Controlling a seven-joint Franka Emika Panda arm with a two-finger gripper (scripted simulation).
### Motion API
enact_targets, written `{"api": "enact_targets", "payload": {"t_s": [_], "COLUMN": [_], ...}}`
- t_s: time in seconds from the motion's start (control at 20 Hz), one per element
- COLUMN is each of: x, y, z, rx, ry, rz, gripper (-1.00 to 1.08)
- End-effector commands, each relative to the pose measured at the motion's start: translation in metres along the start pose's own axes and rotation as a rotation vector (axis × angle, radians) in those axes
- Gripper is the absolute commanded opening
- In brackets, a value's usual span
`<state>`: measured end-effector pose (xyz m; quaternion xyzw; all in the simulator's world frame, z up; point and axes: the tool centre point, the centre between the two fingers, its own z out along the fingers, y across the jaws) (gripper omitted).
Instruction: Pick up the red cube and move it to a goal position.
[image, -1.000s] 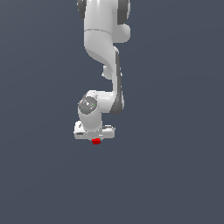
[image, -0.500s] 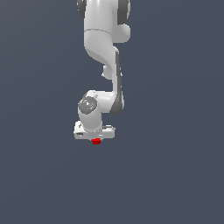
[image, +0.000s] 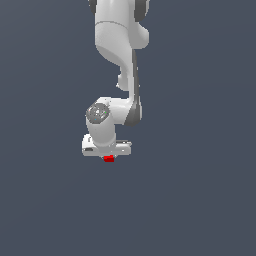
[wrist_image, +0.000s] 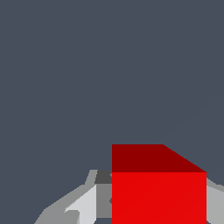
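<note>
The red cube (image: 108, 159) shows just under the white gripper (image: 108, 156) in the exterior view, a small bright red block much narrower than the gripper's body. In the wrist view the red cube (wrist_image: 158, 188) fills the space between the grey fingers (wrist_image: 81, 203), one on each side of it. The gripper (wrist_image: 153, 205) is shut on the cube. The white arm comes down from the top of the exterior view to it.
A plain dark grey surface (image: 200, 200) fills the rest of both views. No other object shows.
</note>
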<state>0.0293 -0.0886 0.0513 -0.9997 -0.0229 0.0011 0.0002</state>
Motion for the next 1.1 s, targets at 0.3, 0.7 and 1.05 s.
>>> {"api": "enact_targets", "payload": {"t_s": [0.3,0.7,1.05], "x": [0.005,0.01,0.013], "y": [0.005,0.009,0.011], "z": [-0.078,-0.135,-0.148], "rx": [0.0,0.0,0.0], "ry": [0.002,0.002,0.002], "rz": [0.0,0.0,0.0], "gripper": [-1.0,-1.0,-1.0]}}
